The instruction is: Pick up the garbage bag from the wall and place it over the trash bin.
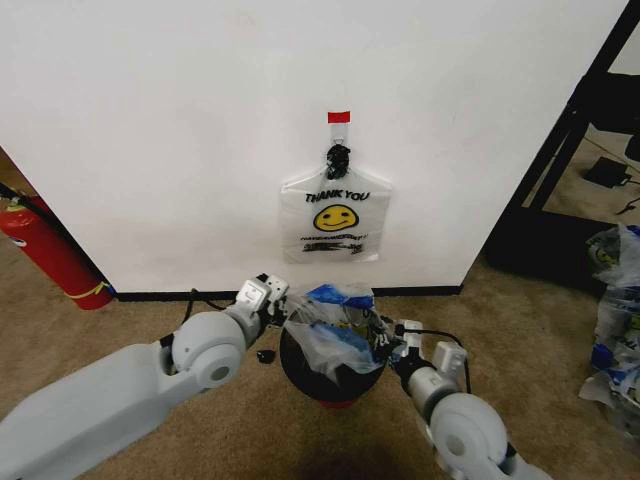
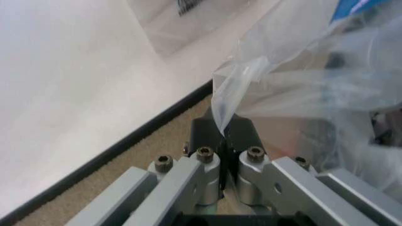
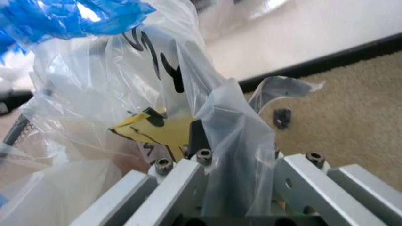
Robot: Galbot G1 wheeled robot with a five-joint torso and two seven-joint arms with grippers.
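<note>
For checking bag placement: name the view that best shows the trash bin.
The head view: the trash bin stands between both arms, with the garbage bag crumpled over its top. The wrist views show mostly bag plastic, nothing clearly the bin.

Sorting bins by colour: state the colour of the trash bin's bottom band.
Red, below the trash bin's dark body; clearest in the head view.

black "THANK YOU" above a yellow smiley face on the flat bag hanging on the wall
</note>
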